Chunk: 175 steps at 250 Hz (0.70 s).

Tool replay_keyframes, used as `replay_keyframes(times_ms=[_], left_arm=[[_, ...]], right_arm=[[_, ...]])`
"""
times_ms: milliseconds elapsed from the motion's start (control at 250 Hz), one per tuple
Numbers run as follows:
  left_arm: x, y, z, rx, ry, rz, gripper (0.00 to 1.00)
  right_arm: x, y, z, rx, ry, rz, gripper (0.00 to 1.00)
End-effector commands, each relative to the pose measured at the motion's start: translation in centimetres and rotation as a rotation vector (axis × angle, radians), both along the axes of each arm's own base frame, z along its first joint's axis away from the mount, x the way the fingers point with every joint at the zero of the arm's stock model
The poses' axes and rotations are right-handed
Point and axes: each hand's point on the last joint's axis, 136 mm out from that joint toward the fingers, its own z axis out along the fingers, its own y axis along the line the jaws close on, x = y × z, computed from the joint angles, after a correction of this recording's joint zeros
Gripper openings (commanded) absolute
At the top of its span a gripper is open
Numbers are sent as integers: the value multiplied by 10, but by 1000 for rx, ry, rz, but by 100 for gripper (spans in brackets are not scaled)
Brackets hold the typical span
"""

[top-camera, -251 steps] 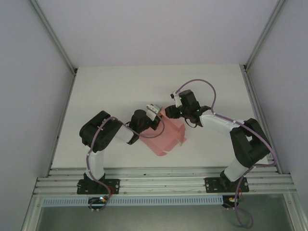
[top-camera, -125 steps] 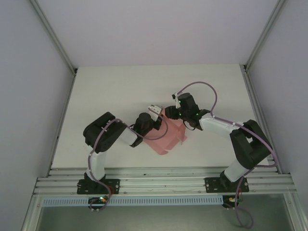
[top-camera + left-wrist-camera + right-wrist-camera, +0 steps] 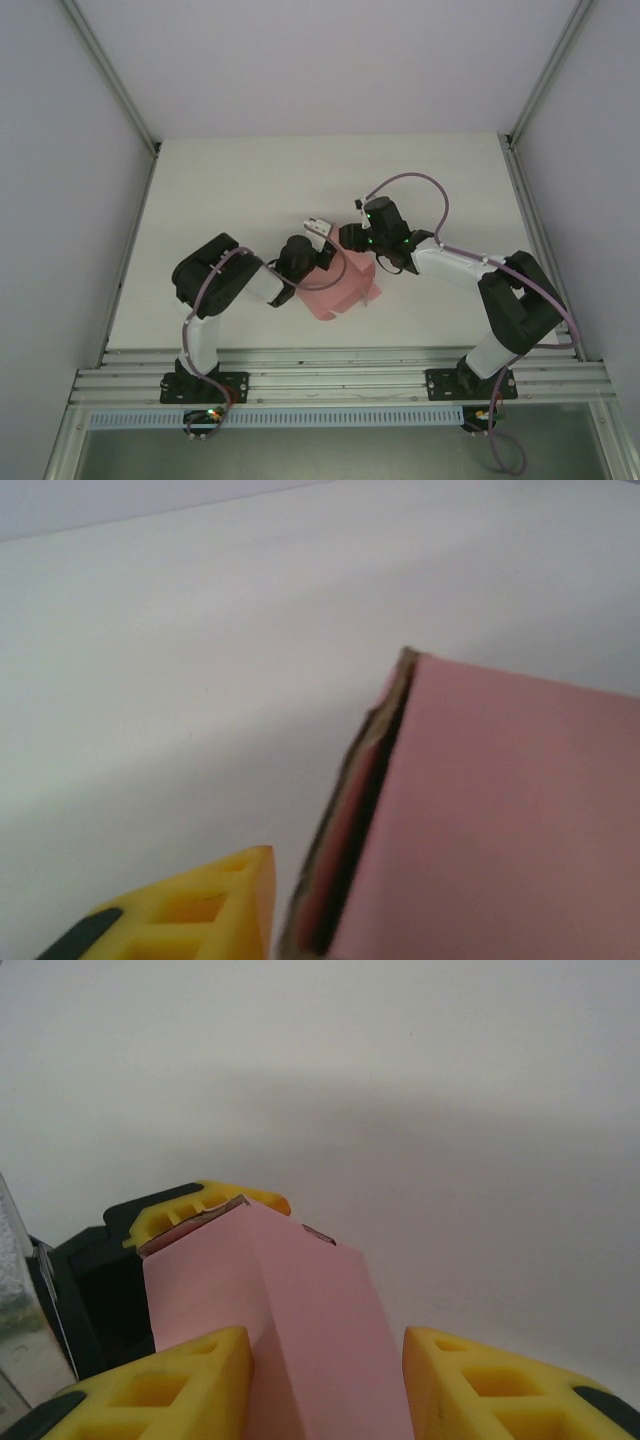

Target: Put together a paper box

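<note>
Pale pink paper box [image 3: 338,290], partly folded, at the middle of a white desk [image 3: 230,190] between two robot arms.

Compared with a second ago, we see the box pulled in narrower on its right side. The right jaws have barely moved, still close to the left jaws at the box's far edge. The right jaws grasp a raised fold of the box [image 3: 300,1320] between yellow, hollow-ribbed fingers [image 3: 170,1385]. One yellow finger [image 3: 195,910] of the left jaws stands just beside a doubled card edge [image 3: 350,810]. We cannot tell whether those jaws are released or clenched. The desk is plain matte white, walled by pale grey panels [image 3: 60,230], with a ribbed aluminium rail [image 3: 340,372] along its near edge. The card is thin, smooth and sharply creased. The left arm [image 3: 215,280] and right arm [image 3: 505,295] are black and white, with looping purple cables [image 3: 410,180].
</note>
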Motion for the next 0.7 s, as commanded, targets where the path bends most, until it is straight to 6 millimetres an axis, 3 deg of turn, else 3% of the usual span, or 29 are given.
replay_keyframes(times_ms=[0, 176, 331, 695], left_arm=[[-7, 12, 6, -29, 32, 2, 38], [-12, 18, 22, -19, 25, -10, 45], [-10, 21, 20, 14, 25, -12, 47], [1, 17, 11, 49, 4, -10, 24]], right_arm=[[-45, -18, -49, -134, 206, 37, 44], [-40, -20, -45, -141, 194, 34, 44], [-39, -19, -42, -142, 188, 39, 44], [-39, -22, -51, -155, 194, 36, 45]])
